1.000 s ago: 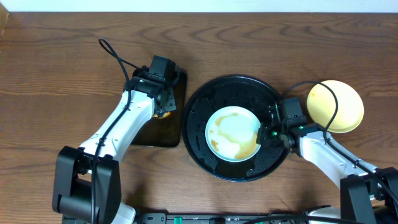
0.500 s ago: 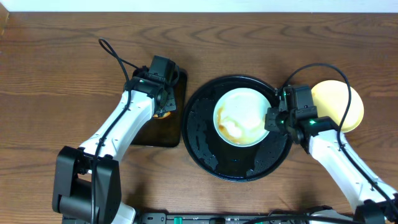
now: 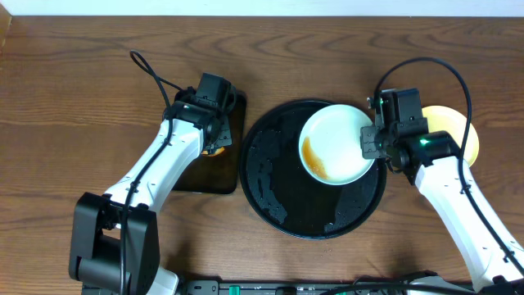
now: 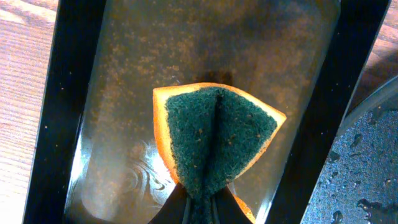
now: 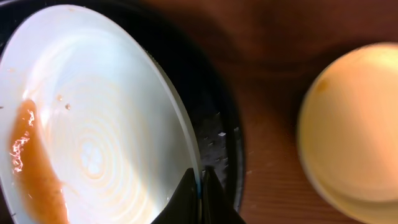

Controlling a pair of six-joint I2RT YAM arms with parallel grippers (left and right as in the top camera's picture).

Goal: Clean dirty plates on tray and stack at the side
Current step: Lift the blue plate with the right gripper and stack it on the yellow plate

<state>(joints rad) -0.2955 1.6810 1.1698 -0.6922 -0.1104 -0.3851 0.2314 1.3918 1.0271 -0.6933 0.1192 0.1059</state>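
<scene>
A pale mint-blue plate [image 3: 334, 144] with brown sauce pooled at its lower left is lifted and tilted over the large round black tray [image 3: 274, 192]. My right gripper [image 3: 370, 142] is shut on the plate's right rim; the right wrist view shows the fingers [image 5: 199, 196] pinching the rim of the plate [image 5: 99, 118]. A pale yellow plate [image 3: 467, 135] lies on the table right of the tray, partly behind the right arm, and also shows in the right wrist view [image 5: 354, 124]. My left gripper [image 4: 200, 208] is shut on a folded green-and-orange sponge [image 4: 211, 134].
The sponge is held over a rectangular black tray [image 3: 205, 176] with wet brownish film, left of the round tray. Water drops lie on the round tray's floor. A black cable [image 3: 151, 70] loops above the left arm's wrist.
My right gripper has lifted the mint-blue plate from the tray's middle up and to the right, tilting it so the sauce ran to its lower left. The left arm has not moved.
</scene>
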